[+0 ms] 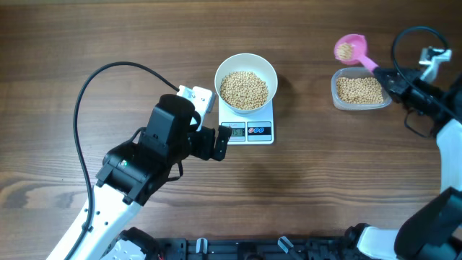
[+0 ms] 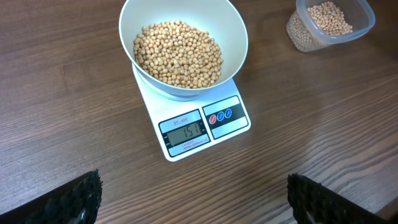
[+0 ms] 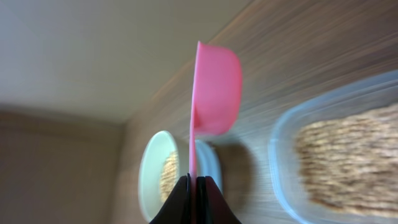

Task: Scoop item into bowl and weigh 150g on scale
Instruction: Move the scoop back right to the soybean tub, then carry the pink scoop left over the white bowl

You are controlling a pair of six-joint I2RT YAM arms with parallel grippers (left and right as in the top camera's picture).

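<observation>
Item: bowl [image 1: 246, 61] w/ beans [image 1: 244, 89], sitting on scale [image 1: 249, 131], table centre. R gripper [image 1: 390, 76] clamping pink scoop [image 1: 359, 43] by handle, cup pointing up-left, just beside tub [image 1: 335, 90]; bowl lying well left. L gripper [image 1: 219, 142] gaping wide, empty, sitting nearer scale.

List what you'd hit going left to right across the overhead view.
Open left gripper → white bowl of beans on the scale → clear plastic tub → right gripper, shut on the pink scoop handle.
</observation>
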